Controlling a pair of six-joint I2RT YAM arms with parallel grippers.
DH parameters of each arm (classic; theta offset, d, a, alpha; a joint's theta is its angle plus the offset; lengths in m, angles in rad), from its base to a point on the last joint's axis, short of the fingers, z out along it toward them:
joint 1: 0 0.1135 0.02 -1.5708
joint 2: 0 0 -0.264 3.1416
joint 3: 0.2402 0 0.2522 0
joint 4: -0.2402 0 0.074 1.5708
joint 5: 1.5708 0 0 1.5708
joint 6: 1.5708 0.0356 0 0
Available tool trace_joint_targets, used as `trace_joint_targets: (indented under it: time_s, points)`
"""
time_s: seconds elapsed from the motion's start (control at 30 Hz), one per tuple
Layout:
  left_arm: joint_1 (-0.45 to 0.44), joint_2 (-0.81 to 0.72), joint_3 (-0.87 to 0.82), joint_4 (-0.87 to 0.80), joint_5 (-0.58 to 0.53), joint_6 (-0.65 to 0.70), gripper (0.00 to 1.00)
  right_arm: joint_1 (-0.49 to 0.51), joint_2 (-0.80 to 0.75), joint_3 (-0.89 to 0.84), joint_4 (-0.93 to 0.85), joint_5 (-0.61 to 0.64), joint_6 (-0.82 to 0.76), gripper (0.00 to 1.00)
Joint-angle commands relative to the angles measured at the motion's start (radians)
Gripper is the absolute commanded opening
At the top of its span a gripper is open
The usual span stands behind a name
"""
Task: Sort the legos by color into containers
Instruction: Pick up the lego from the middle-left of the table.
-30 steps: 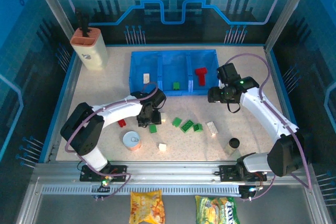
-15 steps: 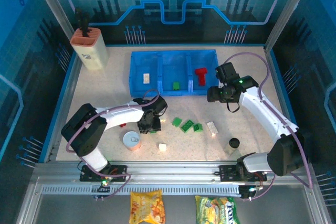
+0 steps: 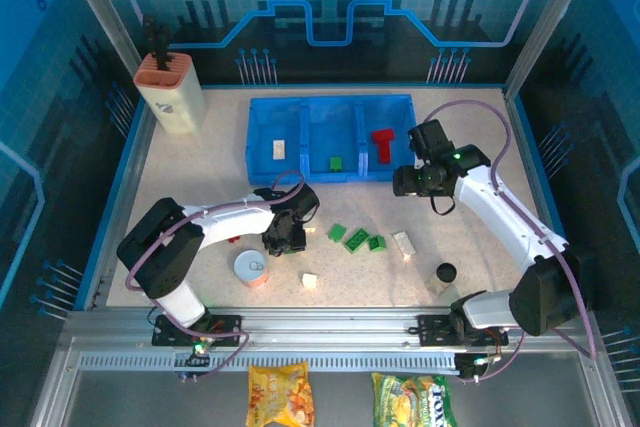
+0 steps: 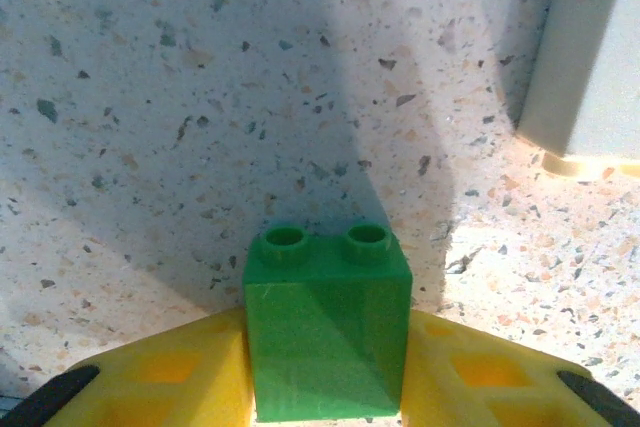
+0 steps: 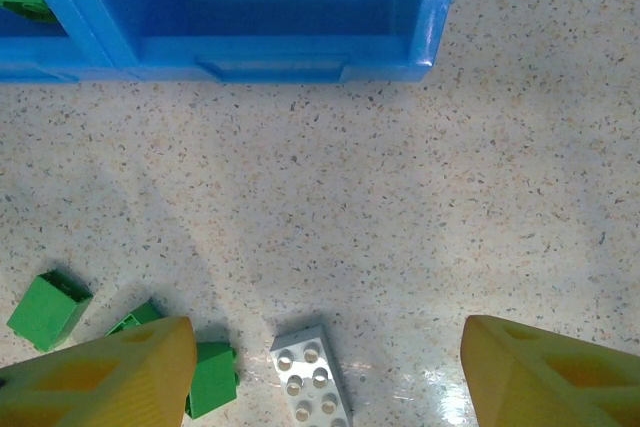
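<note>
My left gripper (image 4: 328,359) is low over the table, its yellow fingers (image 4: 190,382) pressed against both sides of a green lego (image 4: 328,337) that stands studs-forward on the speckled surface. From above, that gripper (image 3: 285,235) sits left of three loose green legos (image 3: 355,240). My right gripper (image 5: 325,342) hangs open above the table in front of the blue containers (image 5: 430,27), nothing between its fingers. A white lego (image 5: 312,379) lies below it. The containers (image 3: 330,100) hold a white lego (image 3: 278,148), a green one (image 3: 338,162) and a red one (image 3: 382,142).
A silver can (image 3: 251,267) stands near the left arm, and a red lego (image 3: 232,236) lies beside that arm. A cream lego (image 3: 310,280) and a black cap (image 3: 445,272) lie nearer the front. The cream holder (image 3: 170,92) stands back left. A pale block (image 4: 590,57) is right of the left gripper.
My left gripper came down over the green lego and closed its fingers onto it. The right arm has barely shifted.
</note>
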Motion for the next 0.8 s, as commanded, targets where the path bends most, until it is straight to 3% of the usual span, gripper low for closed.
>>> trace_joint_targets:
  time_s: [0.0,0.77]
  points:
    - [-0.01,-0.031,0.005,-0.027,-0.017,-0.006,0.39,0.013,0.003,0.022,-0.025,0.017,0.011,0.72]
    - [-0.008,-0.056,0.148,-0.075,-0.034,0.072,0.36,0.014,-0.005,0.006,-0.025,0.028,0.026,0.72]
